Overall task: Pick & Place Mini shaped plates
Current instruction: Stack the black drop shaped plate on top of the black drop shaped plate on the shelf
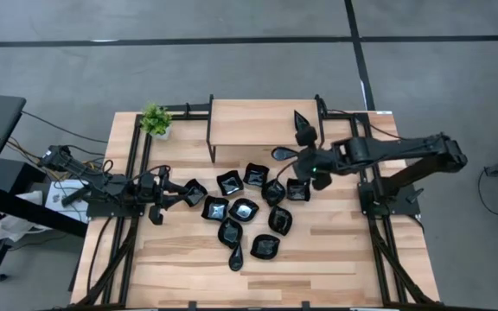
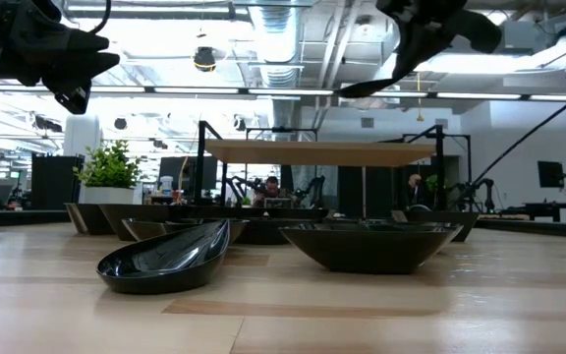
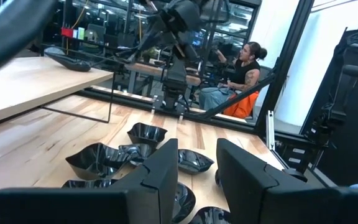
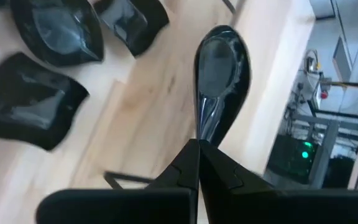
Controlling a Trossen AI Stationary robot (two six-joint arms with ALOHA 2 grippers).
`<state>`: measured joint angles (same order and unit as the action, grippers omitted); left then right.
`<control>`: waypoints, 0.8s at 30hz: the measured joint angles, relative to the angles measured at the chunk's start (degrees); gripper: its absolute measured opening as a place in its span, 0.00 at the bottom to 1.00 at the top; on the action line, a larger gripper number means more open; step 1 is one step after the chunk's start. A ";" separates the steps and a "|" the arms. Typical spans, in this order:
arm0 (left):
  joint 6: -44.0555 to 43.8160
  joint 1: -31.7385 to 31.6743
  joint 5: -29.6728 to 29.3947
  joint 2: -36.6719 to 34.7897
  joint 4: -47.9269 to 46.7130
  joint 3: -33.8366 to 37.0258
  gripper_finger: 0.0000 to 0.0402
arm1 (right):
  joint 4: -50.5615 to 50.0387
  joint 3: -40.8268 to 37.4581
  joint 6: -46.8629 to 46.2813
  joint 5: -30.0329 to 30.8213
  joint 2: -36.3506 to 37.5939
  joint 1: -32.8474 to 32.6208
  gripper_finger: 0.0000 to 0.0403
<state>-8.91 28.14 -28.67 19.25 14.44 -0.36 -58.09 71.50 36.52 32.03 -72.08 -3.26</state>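
- About eleven mini shaped plates [image 1: 243, 210] are lying clustered at the table's [image 1: 335, 250] centre; one more is sitting on the raised shelf [image 1: 249, 121], toward its 3 o'clock end.
- The right gripper [image 4: 199, 144] is holding a teardrop plate [image 4: 221, 59] by its narrow tail, jaws pressed together on it, hanging by the cluster's 2 o'clock edge.
- The left gripper [image 3: 194, 163] is hovering at the cluster's 9 o'clock side, jaws standing apart and gripping nothing.
- One potted plant [image 1: 155, 120] is standing at the table's 11 o'clock corner.
- The left wrist view is showing a seated person [image 3: 241, 78] beyond the table.
- Only the low view is showing the held plate lifted above shelf height.
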 joint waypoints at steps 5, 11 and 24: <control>0.00 0.00 0.00 0.00 0.12 0.02 0.28 | -0.39 0.00 4.47 -0.63 3.23 4.20 0.00; 0.00 0.00 0.00 0.00 0.20 0.00 0.28 | -1.71 0.00 8.85 -2.06 5.09 11.40 0.00; 0.02 0.00 0.00 -0.02 0.24 0.02 0.28 | -2.00 -0.02 16.97 -5.40 1.79 25.59 0.00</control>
<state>-8.89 28.14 -28.67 19.22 14.68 -0.34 -60.09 71.48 53.48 26.63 -70.29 22.33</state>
